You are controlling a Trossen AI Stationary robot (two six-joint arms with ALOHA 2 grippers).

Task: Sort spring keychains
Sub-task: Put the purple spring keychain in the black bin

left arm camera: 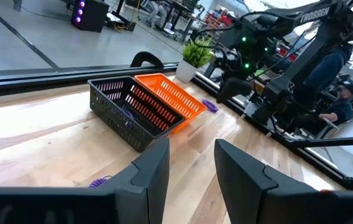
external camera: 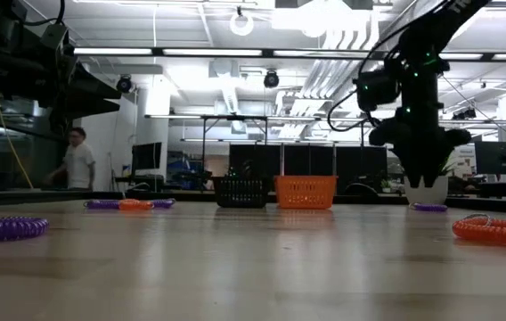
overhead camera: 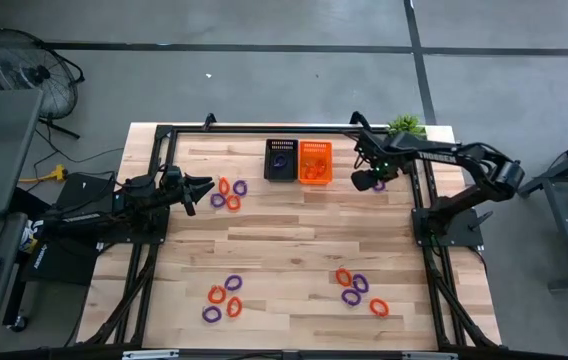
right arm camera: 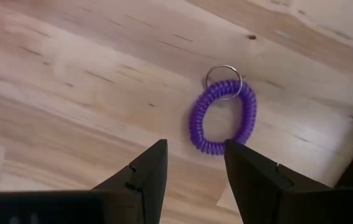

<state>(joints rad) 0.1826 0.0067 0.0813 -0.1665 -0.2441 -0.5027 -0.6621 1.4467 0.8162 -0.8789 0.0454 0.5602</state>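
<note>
Orange and purple spring keychains lie flat on the table in groups: one [overhead camera: 229,194] in front of my left gripper [overhead camera: 202,188], two nearer groups [overhead camera: 222,298] [overhead camera: 359,290]. A single purple keychain [right arm camera: 223,118] with a metal ring lies right of the orange basket, also seen in the high view [overhead camera: 379,184]. My right gripper [right arm camera: 195,165] hovers open just above it, pointing down, without touching. My left gripper [left arm camera: 192,162] is open, high over the table's left part, facing the baskets.
The black basket [overhead camera: 282,160] and the orange basket [overhead camera: 315,162] stand side by side at the far middle. A potted plant [overhead camera: 404,126] sits at the far right corner. A person [external camera: 77,160] stands in the room beyond. Bare wood lies in the middle of the table.
</note>
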